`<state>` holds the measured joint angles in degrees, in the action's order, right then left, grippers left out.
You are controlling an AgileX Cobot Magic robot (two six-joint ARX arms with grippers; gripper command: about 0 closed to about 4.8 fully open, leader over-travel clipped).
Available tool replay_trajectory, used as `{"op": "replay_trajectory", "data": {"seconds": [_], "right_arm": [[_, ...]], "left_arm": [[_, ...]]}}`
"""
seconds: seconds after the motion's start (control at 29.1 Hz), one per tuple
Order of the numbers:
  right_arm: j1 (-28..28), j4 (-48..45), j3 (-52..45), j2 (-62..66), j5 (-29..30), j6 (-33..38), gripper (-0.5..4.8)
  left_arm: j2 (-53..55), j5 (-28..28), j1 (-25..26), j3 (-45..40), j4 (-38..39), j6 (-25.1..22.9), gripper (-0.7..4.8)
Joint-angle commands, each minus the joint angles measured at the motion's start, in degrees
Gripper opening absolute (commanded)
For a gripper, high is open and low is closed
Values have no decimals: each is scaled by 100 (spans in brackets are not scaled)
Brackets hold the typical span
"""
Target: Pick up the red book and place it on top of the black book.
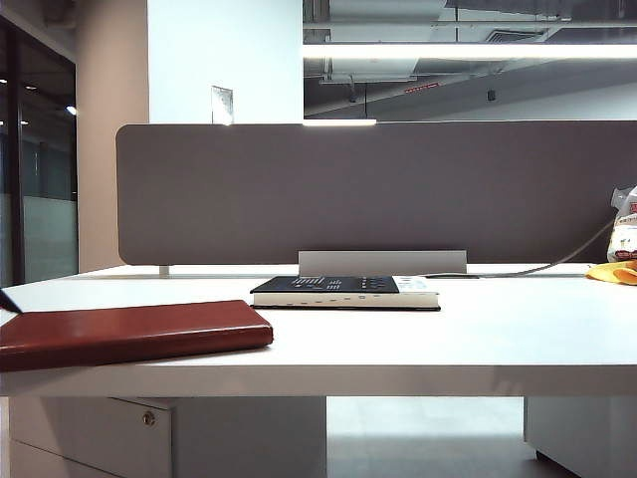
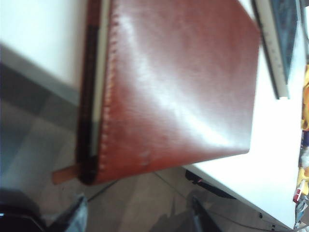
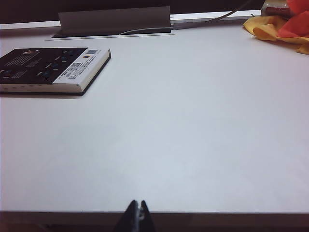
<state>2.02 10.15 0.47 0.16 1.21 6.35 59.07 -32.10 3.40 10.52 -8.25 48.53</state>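
The red book (image 1: 129, 334) lies flat at the table's front left corner, and part of it juts out past the table edge. In the left wrist view the red book (image 2: 178, 87) fills most of the picture. My left gripper (image 2: 140, 217) hovers off the book's overhanging end, open, with nothing between its fingers (image 2: 79, 212). The black book (image 1: 343, 291) lies flat in the middle of the table, apart from the red one. My right gripper (image 3: 138, 209) is shut and empty at the table's front edge, well away from the black book (image 3: 48, 67). Neither gripper shows plainly in the exterior view.
A grey partition (image 1: 378, 189) closes off the back of the white table (image 1: 478, 339), with a raised cable flap (image 1: 383, 262) behind the black book. A yellow cloth (image 1: 612, 272) and a bag (image 1: 625, 224) sit at the far right. A drawer unit (image 1: 100, 438) stands under the table.
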Motion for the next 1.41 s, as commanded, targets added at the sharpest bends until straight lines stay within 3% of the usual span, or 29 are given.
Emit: {"op": "replay_trajectory", "data": {"seconds": [0.03,0.27,0.79,0.93,1.41], "right_arm": [[4,-50,-17,0,-2,9,0],[4,-48,-17,0,-2,9,0],[4,-48,-17,0,-2,9,0],[2,-48,-17,0,-2,9,0],[2,-48,-17,0,-2,9,0]], "left_arm": [[302,-13,9,20,-181,7,274],[763,-83,9,59,-745,22,274],[1246,-157,9,479,-769,59,284],[1401,-138,9,505,-769,48,345],[1825,37,11,544,-946,-66,341]]}}
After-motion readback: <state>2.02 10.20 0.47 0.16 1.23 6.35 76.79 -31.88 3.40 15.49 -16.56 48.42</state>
